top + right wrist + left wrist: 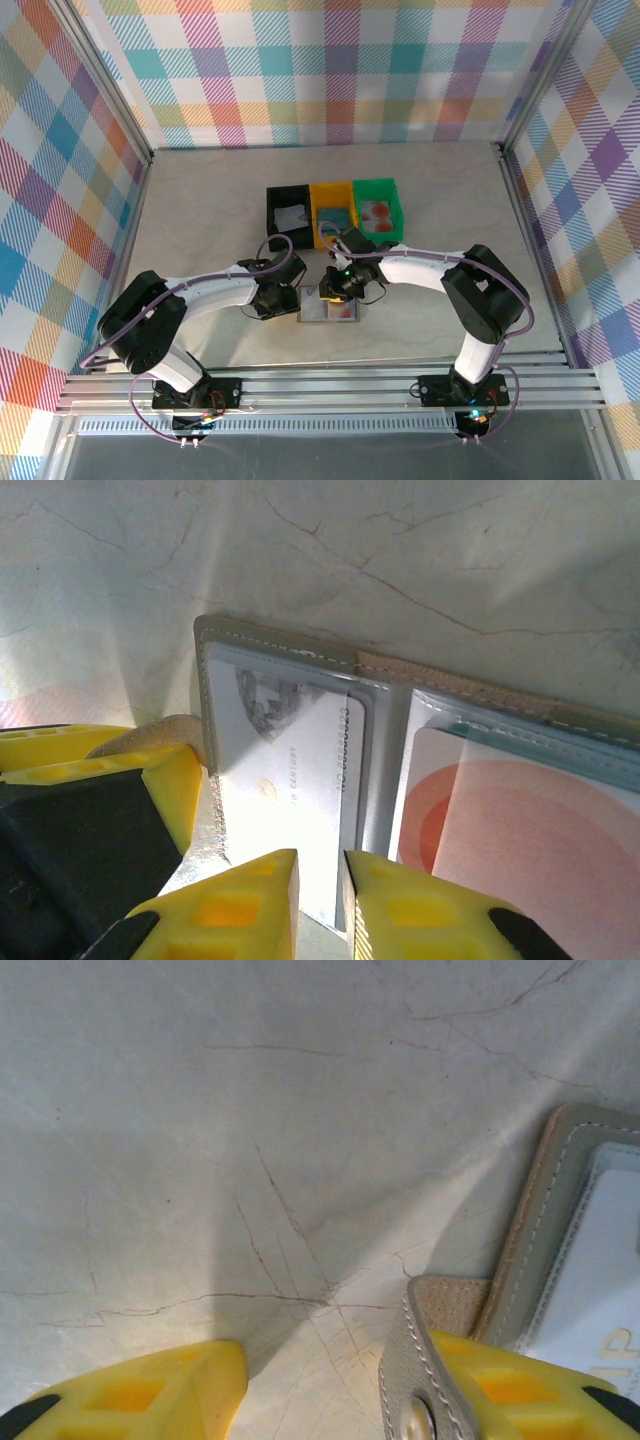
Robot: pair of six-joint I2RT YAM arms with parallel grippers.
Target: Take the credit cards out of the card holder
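The grey card holder [330, 312] lies open and flat on the table between my two grippers. In the right wrist view its left pocket holds a whitish-grey credit card [290, 750]. Its right pocket holds a reddish-pink card [530, 830] with a teal edge [470, 730] behind it. My right gripper [320, 880] is almost shut, a thin slit between its tips, which rest over the whitish card's near edge. My left gripper [335, 1370] is open at the holder's left edge [560, 1210]. The snap strap [415, 1360] lies against its right finger.
Three small trays stand in a row just behind the holder: black [288, 212], yellow [333, 208] and green [378, 208], each with something flat inside. The marbled tabletop [200, 200] stretches to plaid walls on three sides.
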